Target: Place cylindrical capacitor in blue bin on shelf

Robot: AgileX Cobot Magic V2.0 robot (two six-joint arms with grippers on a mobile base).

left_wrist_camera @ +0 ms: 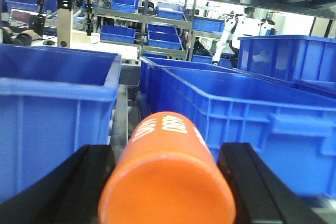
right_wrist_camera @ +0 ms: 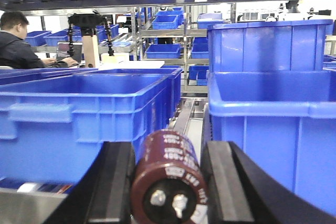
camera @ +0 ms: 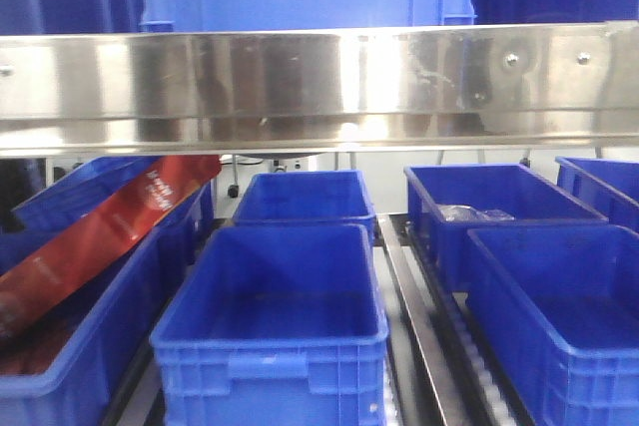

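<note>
The cylindrical capacitor, dark brown with white print and two silvery terminals facing the camera, lies between the black fingers of my right gripper, which is shut on it. It is level with the walls of two blue bins and points along the gap between them. My left gripper is shut on a larger orange cylinder with white print, low among blue bins. The shelf's shiny steel rail crosses the front view above rows of blue bins. Neither gripper shows in the front view.
A roller track runs between the bin rows. A long red package leans in the left bin. A clear bag lies in the back right bin. A person sits at a desk far behind the rack.
</note>
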